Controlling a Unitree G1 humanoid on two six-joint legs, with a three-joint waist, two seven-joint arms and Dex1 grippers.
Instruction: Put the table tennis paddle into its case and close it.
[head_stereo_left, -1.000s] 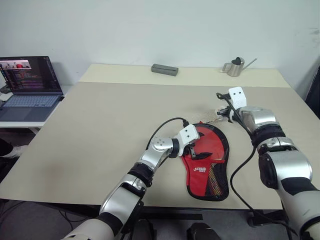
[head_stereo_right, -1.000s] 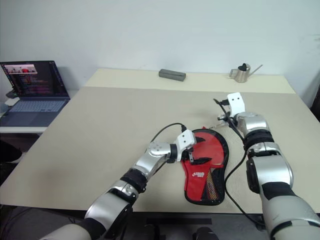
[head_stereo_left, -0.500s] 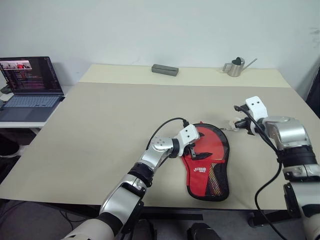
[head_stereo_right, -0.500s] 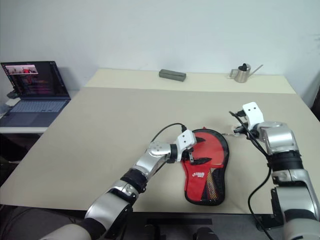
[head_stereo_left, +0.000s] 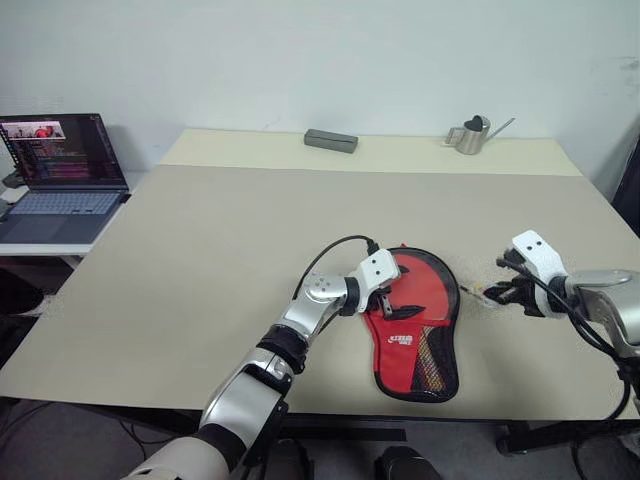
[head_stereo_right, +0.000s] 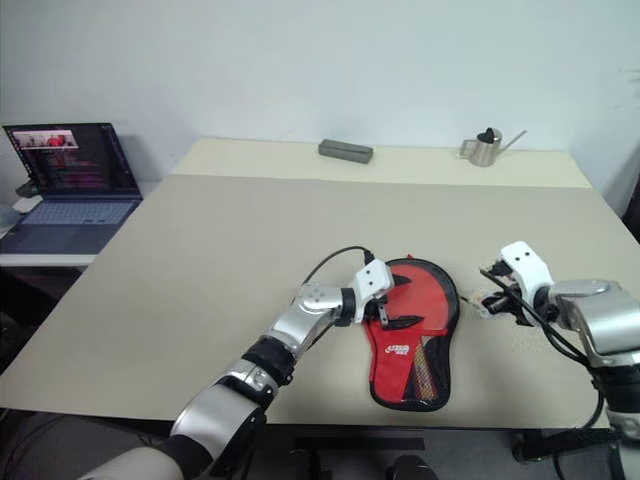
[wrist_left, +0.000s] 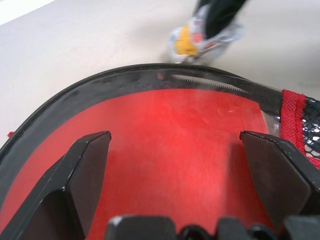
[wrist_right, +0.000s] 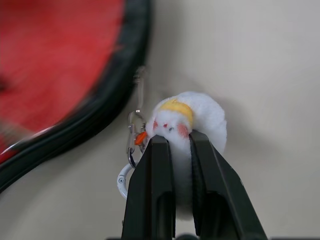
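Right gripper (wrist_right: 172, 145) pinches the charm (wrist_right: 192, 117) just right of the case (head_stereo_left: 418, 320); left gripper (head_stereo_left: 392, 298), wide, rests on it.

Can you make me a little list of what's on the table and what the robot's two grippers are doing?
case: red and black case lying flat near the table's front edge
left gripper: left gripper open, over the case's round end
right gripper: right gripper shut on the charm, beside the case's right rim
far edge: grey block, small metal watering can
side table: open laptop
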